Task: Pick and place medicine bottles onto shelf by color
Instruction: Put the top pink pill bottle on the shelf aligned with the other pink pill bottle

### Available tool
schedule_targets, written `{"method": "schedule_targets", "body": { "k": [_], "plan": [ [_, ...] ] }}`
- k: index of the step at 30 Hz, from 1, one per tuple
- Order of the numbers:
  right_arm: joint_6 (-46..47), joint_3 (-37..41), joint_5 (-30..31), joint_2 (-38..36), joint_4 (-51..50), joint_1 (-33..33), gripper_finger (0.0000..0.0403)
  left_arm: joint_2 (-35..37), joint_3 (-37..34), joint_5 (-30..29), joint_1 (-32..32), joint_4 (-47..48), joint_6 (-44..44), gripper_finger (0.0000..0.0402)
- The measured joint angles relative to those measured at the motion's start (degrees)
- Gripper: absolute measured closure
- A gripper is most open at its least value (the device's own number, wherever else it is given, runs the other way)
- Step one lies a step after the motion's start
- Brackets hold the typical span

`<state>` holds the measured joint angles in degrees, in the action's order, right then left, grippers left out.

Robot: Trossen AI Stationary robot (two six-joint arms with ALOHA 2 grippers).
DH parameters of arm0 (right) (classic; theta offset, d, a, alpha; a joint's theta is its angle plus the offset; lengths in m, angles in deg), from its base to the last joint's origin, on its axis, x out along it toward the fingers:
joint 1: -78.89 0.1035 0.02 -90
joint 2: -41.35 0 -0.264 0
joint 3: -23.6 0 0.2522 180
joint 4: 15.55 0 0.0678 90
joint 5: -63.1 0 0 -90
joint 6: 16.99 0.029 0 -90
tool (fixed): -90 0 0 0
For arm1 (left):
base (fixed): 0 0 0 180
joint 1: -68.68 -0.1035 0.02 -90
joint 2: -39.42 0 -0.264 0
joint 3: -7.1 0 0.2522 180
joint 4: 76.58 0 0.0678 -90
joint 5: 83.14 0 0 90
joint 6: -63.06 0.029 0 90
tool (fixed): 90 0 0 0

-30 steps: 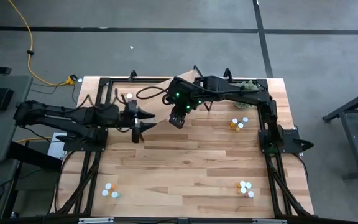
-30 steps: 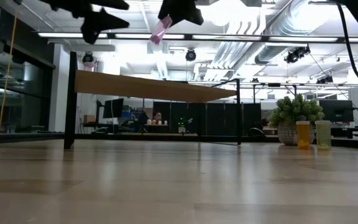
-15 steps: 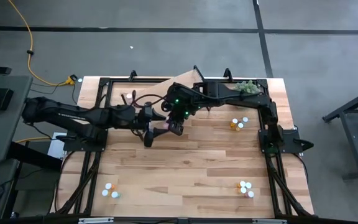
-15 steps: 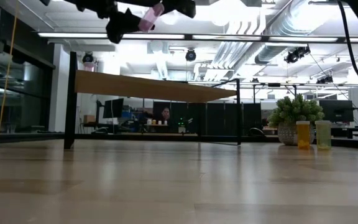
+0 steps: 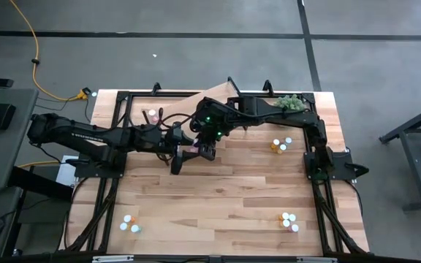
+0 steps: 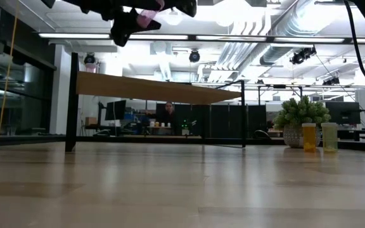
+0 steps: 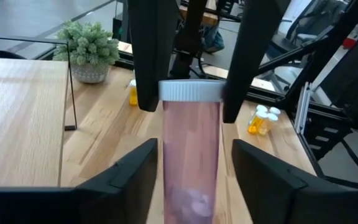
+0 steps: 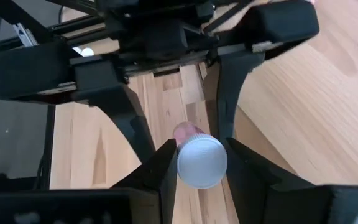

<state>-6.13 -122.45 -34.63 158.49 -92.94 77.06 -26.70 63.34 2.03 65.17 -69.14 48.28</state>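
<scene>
Mid-air at the high view's upper centre, the right gripper [image 5: 205, 148] pinches the pink bottle [image 7: 190, 155] by its cap, and the left gripper [image 5: 180, 155] has arrived, fingers narrowing around its body (seemingly a handover toward the shelf [image 6: 151, 89]).

I count one pink bottle [image 7: 190, 155] in the air between my two grippers, left gripper [image 5: 178, 152] and right gripper [image 5: 206, 150]. On the table [image 5: 232, 197]: about three bottles [image 5: 281, 145] near the one green plant [image 5: 289, 103], about four bottles [image 5: 289, 220] in the near right corner, three bottles [image 5: 129, 223] near left. One shelf [image 6: 157, 90].
</scene>
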Motion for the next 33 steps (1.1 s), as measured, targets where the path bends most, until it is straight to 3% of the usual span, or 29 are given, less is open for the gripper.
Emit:
{"method": "schedule_targets", "body": {
  "k": [6,13,29,33],
  "plan": [
    [-0.84,0.0,-0.04,0.02,0.42,0.0,0.0299,0.0,0.0,0.16,-0.01,0.02,0.0,0.0272],
    [-0.86,0.0,-0.04,0.02,0.4,0.0,0.0299,0.0,0.0,0.17,-0.01,0.04,0.0,0.0303],
    [-0.73,0.0,0.19,0.02,0.38,0.0,0.0299,0.0,0.0,0.14,-0.01,0.04,-0.02,0.0316],
    [-0.66,0.0,0.87,0.02,0.2,-0.1,0.0275,0.0,0.0,0.06,-0.01,0.16,-1.16,0.0316]
  ]
}}
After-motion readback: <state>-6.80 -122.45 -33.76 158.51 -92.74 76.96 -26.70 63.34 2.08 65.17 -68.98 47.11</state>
